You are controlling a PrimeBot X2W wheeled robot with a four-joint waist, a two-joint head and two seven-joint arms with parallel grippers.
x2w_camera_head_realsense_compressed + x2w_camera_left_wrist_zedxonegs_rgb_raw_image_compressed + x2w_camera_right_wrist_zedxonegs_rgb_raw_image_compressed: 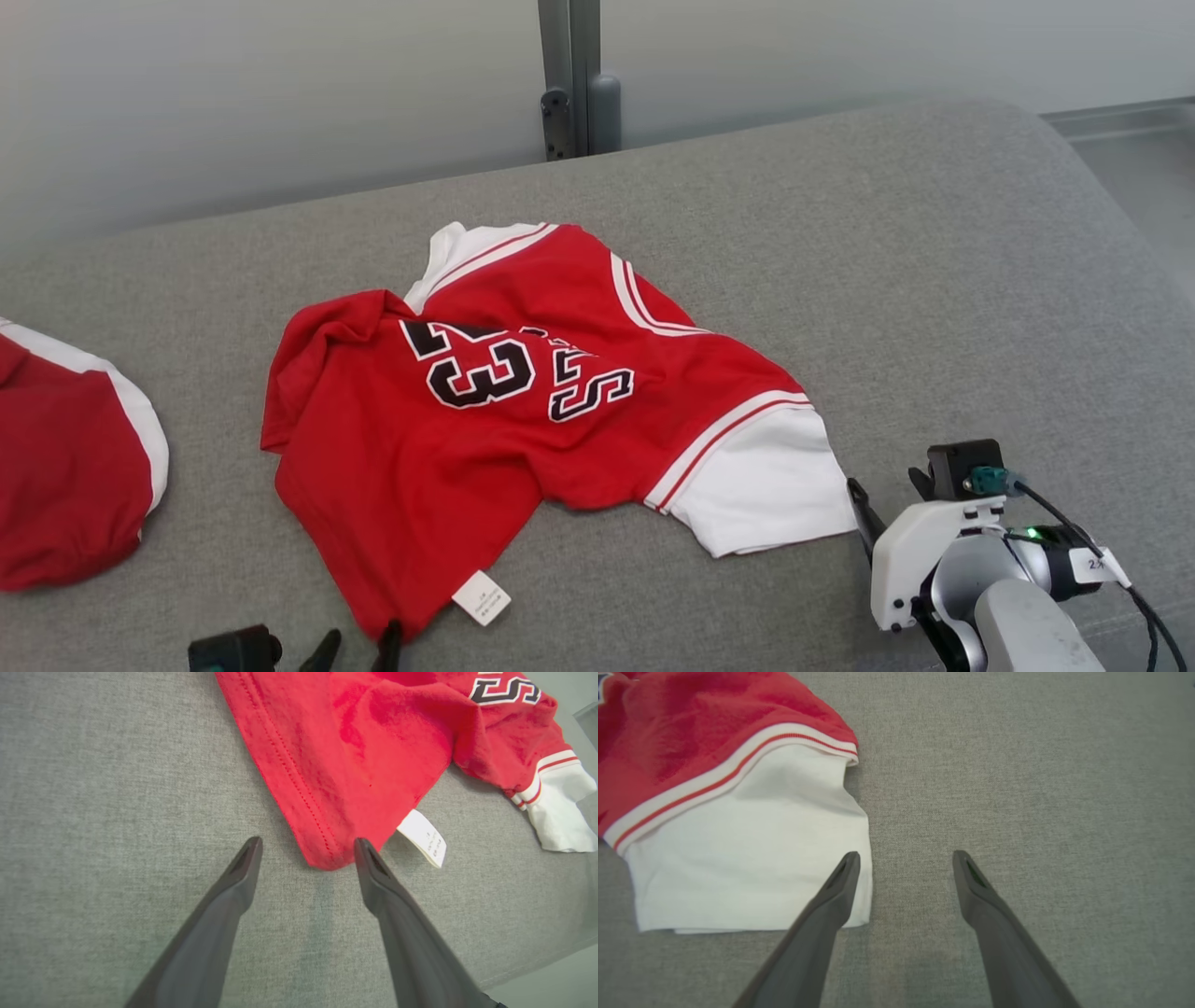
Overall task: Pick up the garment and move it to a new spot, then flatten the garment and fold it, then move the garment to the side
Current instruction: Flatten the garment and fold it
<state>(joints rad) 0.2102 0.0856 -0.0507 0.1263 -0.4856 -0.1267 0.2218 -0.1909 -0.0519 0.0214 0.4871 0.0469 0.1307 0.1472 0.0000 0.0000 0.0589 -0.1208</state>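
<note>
Red jersey (523,411), white-sleeved, rumpled mid grey fabric surface (934,280), black "23" and "S" legible, white hem tag (482,597) print unreadable, left gripper (306,847) jaws wide at the hem corner, right gripper (906,858) jaws wide beside a white sleeve (738,858), second red garment (65,467) far left.

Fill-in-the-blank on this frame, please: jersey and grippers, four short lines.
The jersey is mostly ____.
Its number reads ____.
The left gripper and right gripper both have jaws ____.
The right gripper's tips sit at the edge of a white ____.
Missing: red; 23; open; sleeve.
</note>
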